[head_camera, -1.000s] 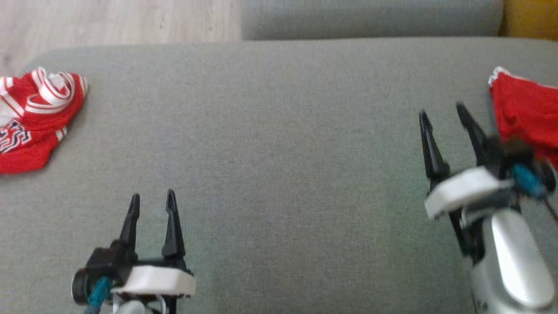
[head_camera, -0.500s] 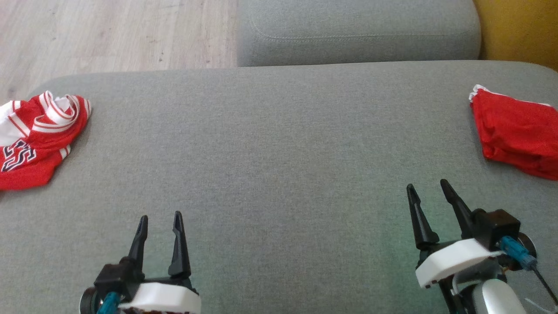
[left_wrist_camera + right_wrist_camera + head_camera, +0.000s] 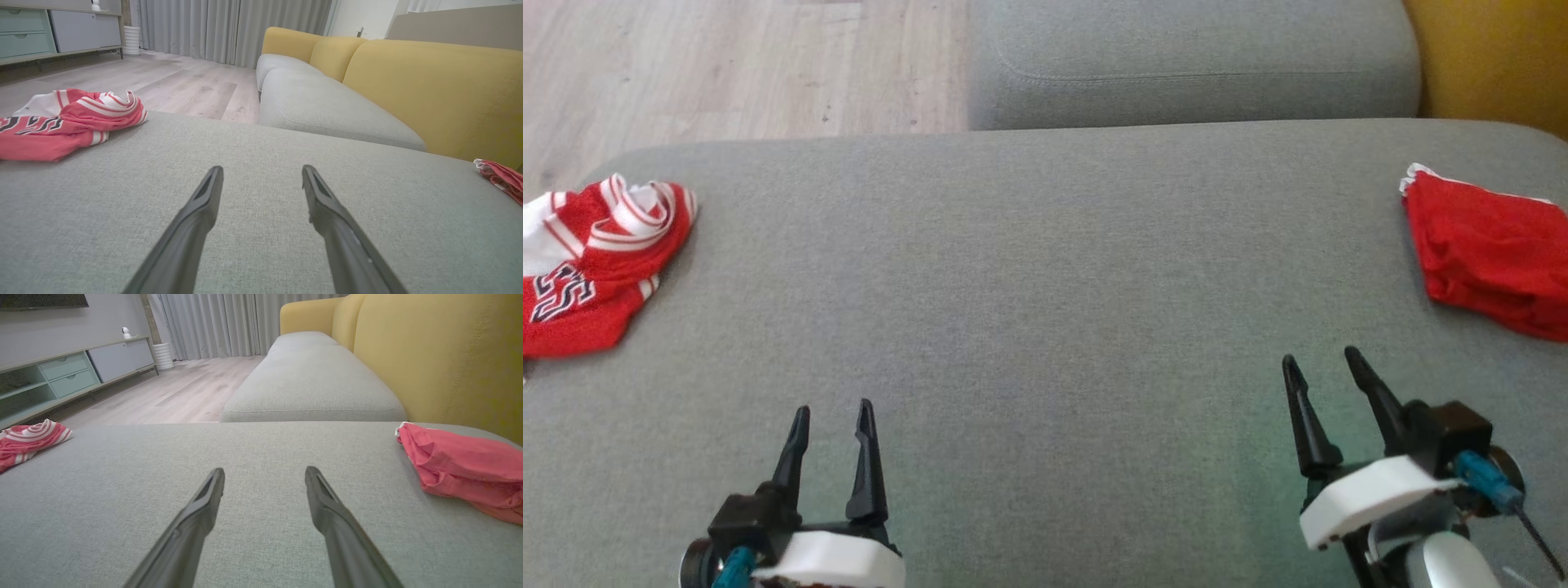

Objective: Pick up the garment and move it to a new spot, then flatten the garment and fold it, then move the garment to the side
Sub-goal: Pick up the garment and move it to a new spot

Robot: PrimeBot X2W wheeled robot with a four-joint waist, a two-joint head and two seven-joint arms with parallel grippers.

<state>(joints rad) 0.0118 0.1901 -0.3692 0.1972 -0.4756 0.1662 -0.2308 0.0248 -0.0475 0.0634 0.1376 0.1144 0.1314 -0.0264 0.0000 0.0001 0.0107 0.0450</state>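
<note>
**Two red garments, neither held**

A crumpled red-and-white jersey [image 3: 596, 261] with dark lettering lies well to the left of the left gripper [image 3: 833, 408]. A folded plain red garment [image 3: 1486, 249] lies ahead and right of the right gripper [image 3: 1320, 356], apart from it.

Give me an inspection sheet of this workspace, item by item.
Surface: grey sofa cushion, bare across the middle.
Job's things: striped red-and-white jersey crumpled at the left edge; plain red garment bunched at the right edge.
Clutter: nothing seen.
Grippers: left gripper open, empty; right gripper open, empty; both over the near edge.
Cables: teal cable at the left wrist, another at the right.
Surroundings: yellow backrest, wood floor, grey curtains, low cabinet.
</note>
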